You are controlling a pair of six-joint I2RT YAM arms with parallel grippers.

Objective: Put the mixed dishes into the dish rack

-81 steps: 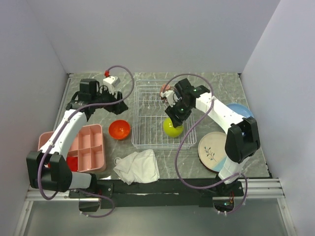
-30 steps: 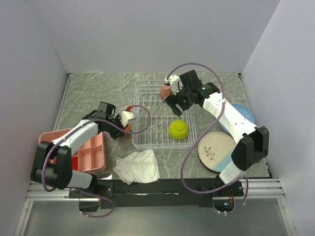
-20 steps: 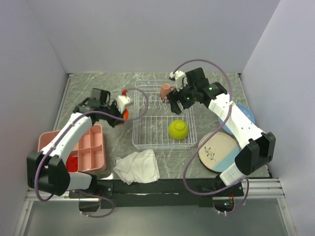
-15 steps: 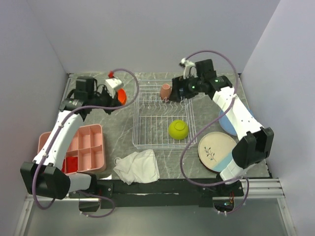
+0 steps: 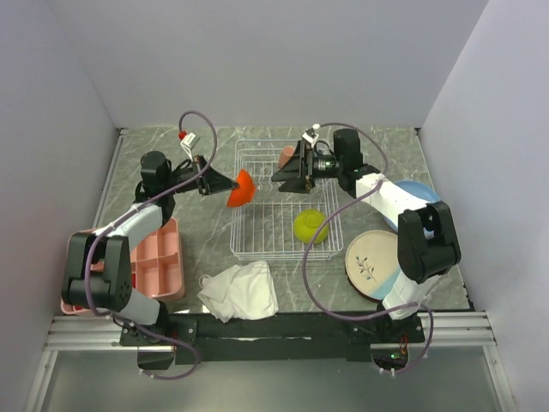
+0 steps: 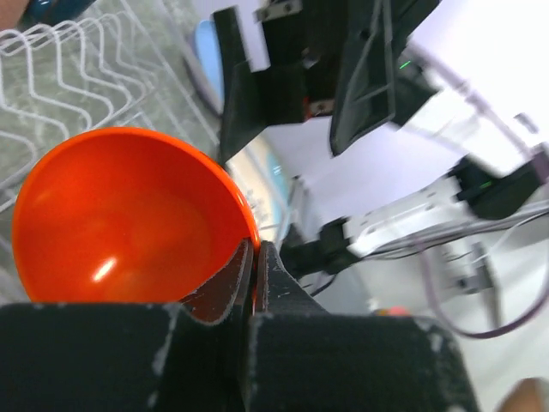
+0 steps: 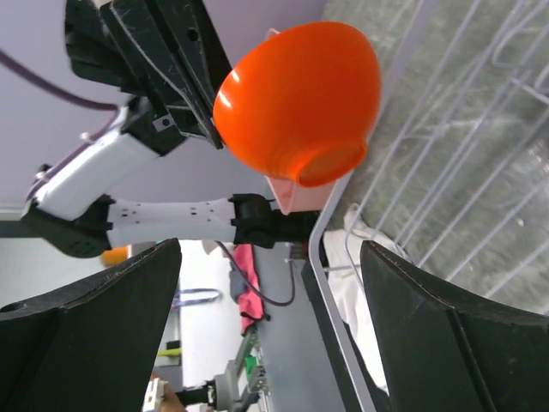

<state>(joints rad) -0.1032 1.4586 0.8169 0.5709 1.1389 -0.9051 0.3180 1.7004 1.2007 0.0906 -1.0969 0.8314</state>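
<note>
My left gripper [image 5: 230, 183] is shut on the rim of the orange bowl [image 5: 242, 188], which hangs tilted over the left edge of the white wire dish rack [image 5: 266, 242]. The left wrist view shows the fingers pinching the orange bowl [image 6: 129, 215] at its rim. My right gripper [image 5: 286, 169] is open and empty over the back of the rack, facing the orange bowl [image 7: 300, 103]. A lime-green bowl [image 5: 310, 225] sits in the rack. A pink mug [image 5: 286, 155] stands at the rack's back, partly hidden by my right gripper.
A cream-and-blue plate [image 5: 375, 264] and a light-blue plate [image 5: 422, 190] lie right of the rack. A pink divided tray [image 5: 156, 257] sits at the left, beside my left arm. A white cloth [image 5: 240, 290] lies in front of the rack.
My left arm lifted the orange bowl off the table and carried it right to the rack's left edge. My right gripper drew away from the lime-green bowl and turned toward the left.
</note>
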